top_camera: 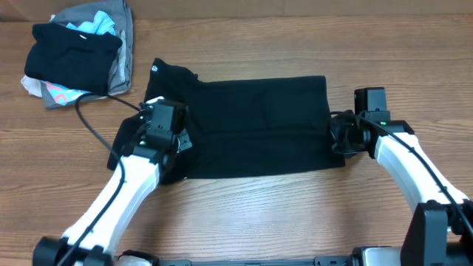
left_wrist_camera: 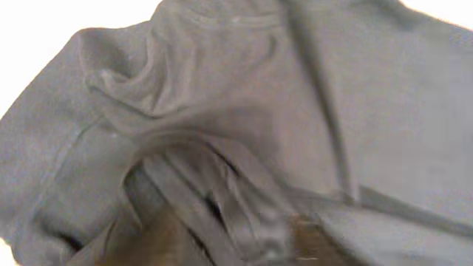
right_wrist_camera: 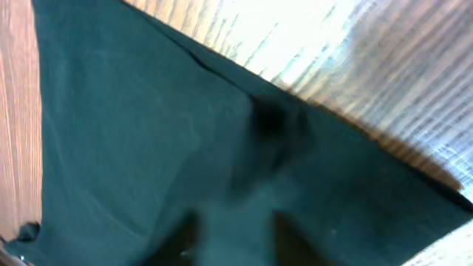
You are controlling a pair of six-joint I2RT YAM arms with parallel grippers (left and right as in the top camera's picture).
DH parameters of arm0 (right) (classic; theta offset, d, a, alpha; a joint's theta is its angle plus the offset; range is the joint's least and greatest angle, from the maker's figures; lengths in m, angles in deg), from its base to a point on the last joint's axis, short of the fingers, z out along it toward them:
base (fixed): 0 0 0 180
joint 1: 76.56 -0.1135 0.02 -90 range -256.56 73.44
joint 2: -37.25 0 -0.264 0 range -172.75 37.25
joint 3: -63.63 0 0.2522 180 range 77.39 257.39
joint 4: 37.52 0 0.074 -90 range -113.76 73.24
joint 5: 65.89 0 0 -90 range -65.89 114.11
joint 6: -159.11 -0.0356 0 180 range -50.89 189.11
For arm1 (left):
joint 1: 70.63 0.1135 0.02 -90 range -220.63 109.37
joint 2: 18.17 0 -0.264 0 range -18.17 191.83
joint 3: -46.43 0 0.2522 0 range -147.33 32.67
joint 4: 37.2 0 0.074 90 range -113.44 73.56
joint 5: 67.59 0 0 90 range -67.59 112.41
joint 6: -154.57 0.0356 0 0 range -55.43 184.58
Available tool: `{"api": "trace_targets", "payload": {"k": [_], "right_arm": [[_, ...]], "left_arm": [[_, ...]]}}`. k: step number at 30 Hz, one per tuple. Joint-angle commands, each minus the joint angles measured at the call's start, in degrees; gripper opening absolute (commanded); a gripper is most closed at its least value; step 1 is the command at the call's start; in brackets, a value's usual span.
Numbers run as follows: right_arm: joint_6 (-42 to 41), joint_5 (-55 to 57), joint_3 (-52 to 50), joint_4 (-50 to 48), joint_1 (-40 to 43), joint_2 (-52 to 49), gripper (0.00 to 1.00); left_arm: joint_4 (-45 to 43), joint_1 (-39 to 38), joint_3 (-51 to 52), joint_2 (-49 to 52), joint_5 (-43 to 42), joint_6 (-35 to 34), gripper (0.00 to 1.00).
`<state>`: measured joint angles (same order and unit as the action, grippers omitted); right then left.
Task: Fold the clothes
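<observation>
We've got the black T-shirt (top_camera: 259,125) spread on the table (top_camera: 295,214), right gripper (top_camera: 341,137) parted over its edge (the left gripper (top_camera: 164,122), amid bunched cloth, is parted too).

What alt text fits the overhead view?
A plain black soft-fabric T-shirt lies in a wide band on the wooden table, the left tool at one end, the right tool at the other. A heap of mixed garments sits far left.

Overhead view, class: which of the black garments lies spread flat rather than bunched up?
The black T-shirt mid-picture, laid out as a wide band. The other black garment sits crumpled atop the mixed heap at the upper left.
</observation>
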<state>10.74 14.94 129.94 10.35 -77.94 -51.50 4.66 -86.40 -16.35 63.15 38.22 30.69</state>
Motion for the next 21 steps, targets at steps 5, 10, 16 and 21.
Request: {"api": "trace_targets", "payload": {"k": [5, 10, 16, 21], "right_arm": [[9.0, -1.0, 4.4, 3.6, 0.0, 0.1, 1.0], [9.4, -1.0, 14.1, 19.0, 2.1, 0.3, 1.0], [10.7, -1.8, 20.9, 31.8, 1.9, 0.3, 1.0], [10.6, -1.9, 20.8, 33.7, 0.9, 0.2, 1.0]], "left_arm": [[5.6, -0.2, -3.5, 2.1, 4.4, 5.0, 1.0], [24.1, -0.2, -13.2, -1.0, 3.6, 2.4, 1.0], [39.1, -0.4, -16.6, -1.8, -13.4, 2.7, 0.93], [38.1, -0.4, -10.7, 0.4, -21.7, -2.5, 0.95]]}}
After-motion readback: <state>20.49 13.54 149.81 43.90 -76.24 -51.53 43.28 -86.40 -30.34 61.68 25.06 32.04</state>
